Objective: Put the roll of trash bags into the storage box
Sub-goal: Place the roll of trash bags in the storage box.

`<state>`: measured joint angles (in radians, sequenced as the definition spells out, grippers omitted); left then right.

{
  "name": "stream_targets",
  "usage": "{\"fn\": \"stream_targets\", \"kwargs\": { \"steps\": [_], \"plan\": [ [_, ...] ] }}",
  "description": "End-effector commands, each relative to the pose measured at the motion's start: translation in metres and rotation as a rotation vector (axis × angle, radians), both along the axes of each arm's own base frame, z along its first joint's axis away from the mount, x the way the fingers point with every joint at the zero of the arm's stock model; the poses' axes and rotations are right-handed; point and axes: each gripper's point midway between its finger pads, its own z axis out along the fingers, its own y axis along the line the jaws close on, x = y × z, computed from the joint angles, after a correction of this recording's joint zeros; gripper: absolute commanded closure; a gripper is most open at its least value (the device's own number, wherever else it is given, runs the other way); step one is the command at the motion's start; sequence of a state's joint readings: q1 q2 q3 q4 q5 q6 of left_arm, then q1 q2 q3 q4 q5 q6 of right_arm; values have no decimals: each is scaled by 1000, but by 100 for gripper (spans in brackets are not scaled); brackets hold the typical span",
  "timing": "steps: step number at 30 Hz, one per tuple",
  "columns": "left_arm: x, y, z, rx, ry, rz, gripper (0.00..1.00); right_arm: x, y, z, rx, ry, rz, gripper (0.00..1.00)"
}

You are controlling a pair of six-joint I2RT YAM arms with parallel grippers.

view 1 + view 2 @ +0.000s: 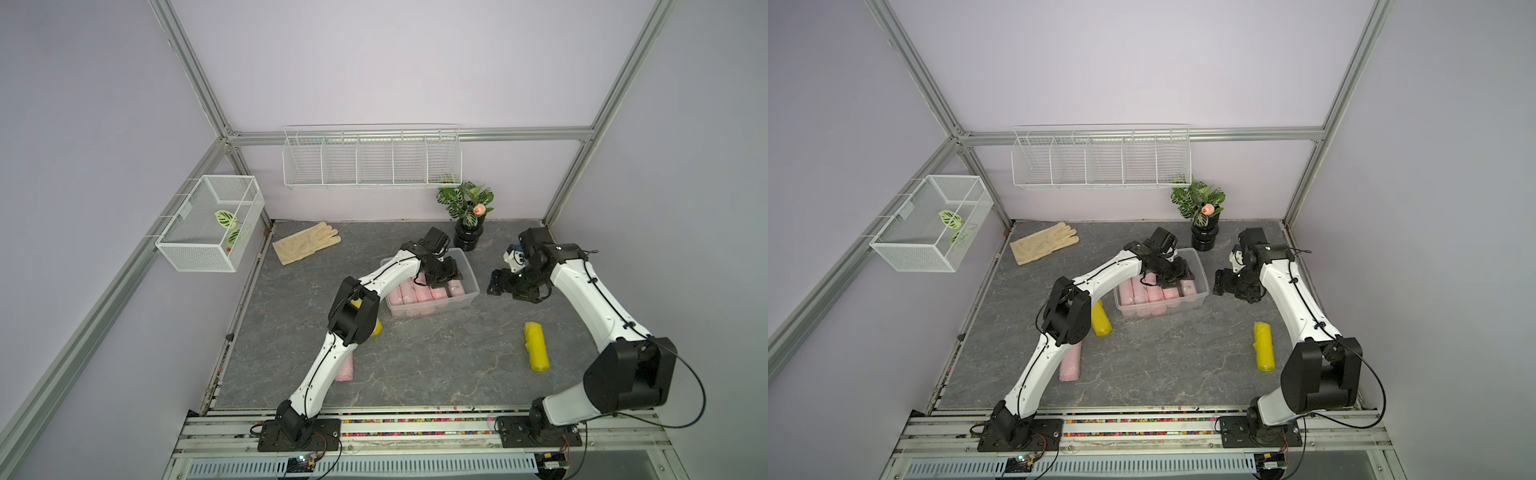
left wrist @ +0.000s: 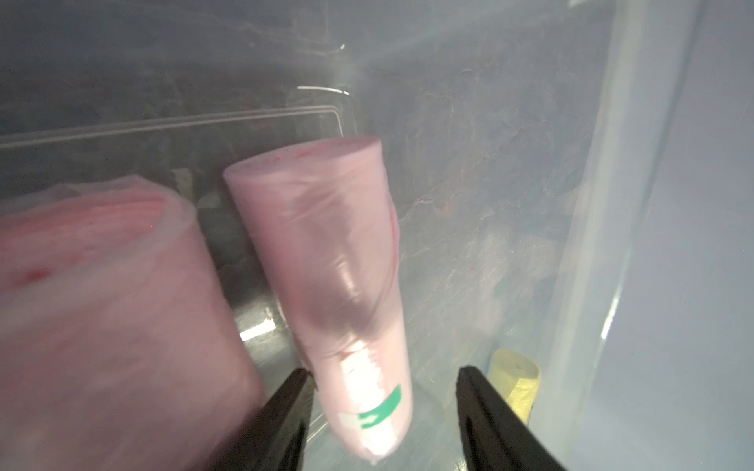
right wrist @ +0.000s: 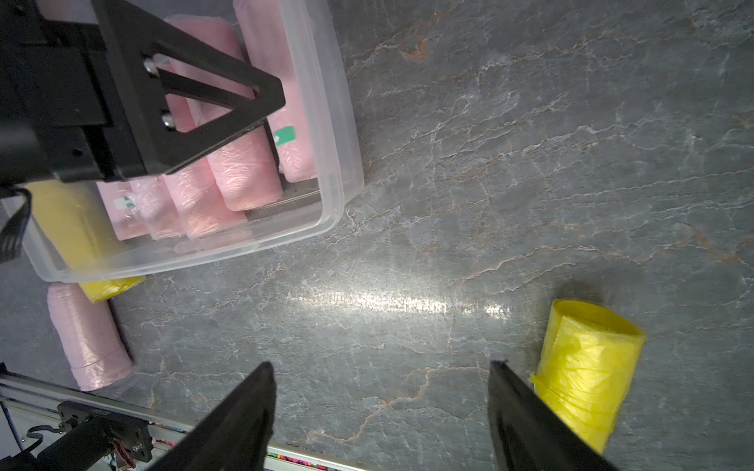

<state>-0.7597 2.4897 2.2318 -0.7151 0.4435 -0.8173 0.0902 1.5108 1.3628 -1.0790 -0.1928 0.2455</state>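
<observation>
The clear storage box [image 1: 473, 277] [image 1: 1203, 291] stands mid-table and holds several pink rolls of trash bags [image 1: 411, 297]. My left gripper [image 1: 451, 279] [image 2: 383, 370] reaches down into it. Its jaws are open around the end of a pink roll with a green label [image 2: 347, 261] [image 3: 291, 151]. That roll lies beside the box's side wall, with a gap to one finger. My right gripper [image 1: 496, 284] [image 3: 382, 364] hangs open and empty over bare table to the right of the box. On the table lie a yellow roll [image 1: 536, 347] [image 3: 583, 367], another yellow roll [image 1: 1101, 319] and a pink roll [image 1: 1070, 365].
A cream glove [image 1: 305, 247] lies at the back left of the table. A potted plant [image 1: 467, 216] stands just behind the box. A white mesh basket [image 1: 208, 222] hangs on the left wall and a long wire rack [image 1: 372, 158] on the back wall.
</observation>
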Motion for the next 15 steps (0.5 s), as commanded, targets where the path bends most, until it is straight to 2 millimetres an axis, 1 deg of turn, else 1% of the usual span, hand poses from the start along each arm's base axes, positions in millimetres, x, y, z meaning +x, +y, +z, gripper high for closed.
{"fn": "stream_targets", "kwargs": {
  "steps": [1,6,10,12,14,15],
  "plan": [
    [5,11,39,1,-94,20,38,-4,0,3,13,-16,12,17],
    [1,17,67,-8,-152,8,36,-3,1,6,15,-24,13,17],
    [-7,28,85,5,-196,4,35,-5,1,7,17,-26,12,17],
    [-12,40,94,29,-228,6,33,-5,2,8,23,-27,14,17],
    [-18,61,103,86,-266,13,30,-5,2,8,25,-29,13,17],
    [-22,71,104,117,-280,18,29,-5,2,9,25,-30,13,17]
  ]
}}
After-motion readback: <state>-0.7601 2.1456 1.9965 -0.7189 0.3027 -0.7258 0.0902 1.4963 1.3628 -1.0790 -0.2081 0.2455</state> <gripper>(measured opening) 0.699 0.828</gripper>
